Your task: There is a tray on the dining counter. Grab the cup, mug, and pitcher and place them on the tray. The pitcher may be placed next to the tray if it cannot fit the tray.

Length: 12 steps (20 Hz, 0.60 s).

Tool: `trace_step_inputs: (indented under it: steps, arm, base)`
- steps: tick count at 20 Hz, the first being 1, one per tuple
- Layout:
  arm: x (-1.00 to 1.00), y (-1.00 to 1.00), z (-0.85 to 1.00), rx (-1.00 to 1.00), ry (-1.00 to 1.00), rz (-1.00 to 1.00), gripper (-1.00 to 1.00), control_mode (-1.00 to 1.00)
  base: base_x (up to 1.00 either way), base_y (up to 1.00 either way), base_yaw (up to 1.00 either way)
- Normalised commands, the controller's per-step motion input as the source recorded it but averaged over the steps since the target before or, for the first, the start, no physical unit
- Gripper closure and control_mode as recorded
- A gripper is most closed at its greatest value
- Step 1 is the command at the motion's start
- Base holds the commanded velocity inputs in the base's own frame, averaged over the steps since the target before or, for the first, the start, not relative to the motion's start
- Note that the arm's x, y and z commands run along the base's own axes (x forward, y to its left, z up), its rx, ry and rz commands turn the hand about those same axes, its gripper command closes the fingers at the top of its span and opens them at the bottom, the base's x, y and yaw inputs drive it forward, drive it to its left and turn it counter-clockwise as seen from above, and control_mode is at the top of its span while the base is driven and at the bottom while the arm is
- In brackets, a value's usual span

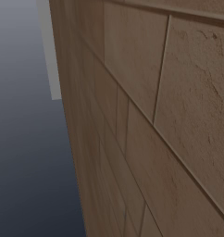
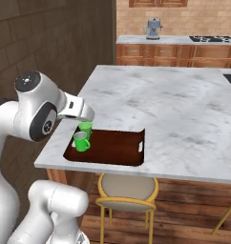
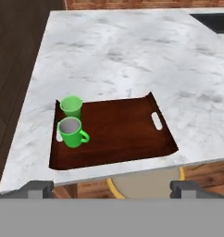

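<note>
The dark brown tray [image 3: 123, 125] lies at the near left corner of the marble dining counter [image 3: 132, 60]. On its left end stand the green handleless cup [image 3: 71, 106] and, just in front of it, the green mug [image 3: 71, 132] with its handle turned right. My gripper [image 3: 113, 189] hovers above and in front of the tray, open and holding nothing. From the right base camera, the tray [image 2: 117, 145], cup [image 2: 85, 127] and mug [image 2: 81, 141] sit just under my hand. The pitcher is out of view.
A round stool [image 2: 128, 190] with a yellow frame stands under the counter edge below the tray. A dark recess [image 3: 215, 21] cuts into the counter's far right. A brick wall [image 1: 155, 115] stands close on my left. The back counter carries a coffee machine [image 2: 153, 28].
</note>
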Motion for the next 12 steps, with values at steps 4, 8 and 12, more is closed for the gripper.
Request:
trace_step_inputs:
  steps: [4,8,12]
  arm:
    - [-0.58,0.00,0.46,0.00,0.17,0.00,-1.00,-1.00]
    - [-0.57,0.00,0.05,-0.01,0.06,0.00,-1.00,-1.00]
    - [-0.41,0.00,0.00,-0.02,0.01,0.01,-1.00,-1.00]
  base:
    - [0.00,0.00,0.00]
    - [0.00,0.00,0.00]
    - [0.00,0.00,0.00]
